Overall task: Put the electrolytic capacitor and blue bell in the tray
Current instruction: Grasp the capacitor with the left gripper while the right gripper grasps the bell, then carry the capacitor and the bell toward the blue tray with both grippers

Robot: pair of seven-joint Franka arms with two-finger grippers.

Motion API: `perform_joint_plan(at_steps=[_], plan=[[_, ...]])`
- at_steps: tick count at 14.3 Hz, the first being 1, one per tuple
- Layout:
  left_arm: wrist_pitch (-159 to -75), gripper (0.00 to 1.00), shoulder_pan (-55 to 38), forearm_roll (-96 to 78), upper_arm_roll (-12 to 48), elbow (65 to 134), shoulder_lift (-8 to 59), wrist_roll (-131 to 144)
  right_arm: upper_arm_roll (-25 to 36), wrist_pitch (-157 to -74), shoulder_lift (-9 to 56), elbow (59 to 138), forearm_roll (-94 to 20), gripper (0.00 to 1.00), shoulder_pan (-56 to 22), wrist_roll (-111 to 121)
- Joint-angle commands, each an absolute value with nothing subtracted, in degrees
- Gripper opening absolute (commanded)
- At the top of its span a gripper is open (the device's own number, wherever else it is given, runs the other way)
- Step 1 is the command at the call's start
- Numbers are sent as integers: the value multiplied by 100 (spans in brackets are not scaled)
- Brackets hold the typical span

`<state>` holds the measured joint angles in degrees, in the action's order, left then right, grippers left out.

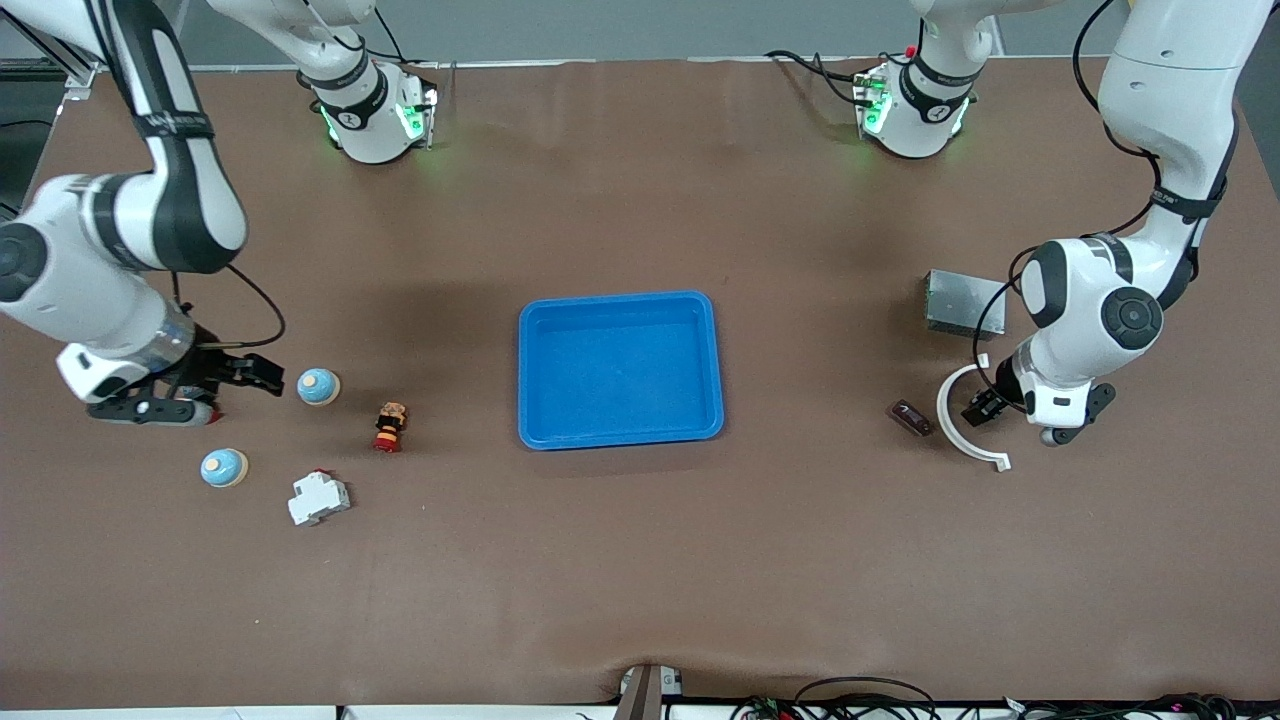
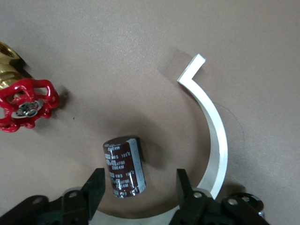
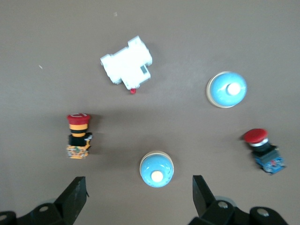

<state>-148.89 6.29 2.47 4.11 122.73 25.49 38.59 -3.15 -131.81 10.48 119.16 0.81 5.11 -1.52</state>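
The tray [image 1: 620, 368] lay at mid-table, nothing in it. Toward the left arm's end from the tray, the left gripper [image 2: 138, 187] stood low with fingers spread either side of the electrolytic capacitor [image 2: 124, 166], not pinching it; a white curved bracket [image 2: 214, 140] lay just beside. Toward the right arm's end from the tray, the right gripper [image 3: 139, 193] hung spread wide over a blue bell [image 3: 156, 169]; a second blue bell [image 3: 227, 89] lay near.

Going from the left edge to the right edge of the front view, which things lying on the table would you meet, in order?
Blue bell nearer the camera → white breaker → red-capped button switch → blue tray → small dark object → white curved strip.
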Motion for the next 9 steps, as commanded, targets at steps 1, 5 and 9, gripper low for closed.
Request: perform_joint_plan(at_steps=[1,5,9], plan=[[-14968,57,642,369,404,12208,2637,3981,-369,-13614,1036,12471,123,100,624,-193],[-15003,0,642,369,369,12199,2672,3981,-369,-14341,1405,12805,123,100,773,-185],[-14741,0,624,378,378,12182,2278,3938,-369,-14870,1862,12850,123,100,835,-185]])
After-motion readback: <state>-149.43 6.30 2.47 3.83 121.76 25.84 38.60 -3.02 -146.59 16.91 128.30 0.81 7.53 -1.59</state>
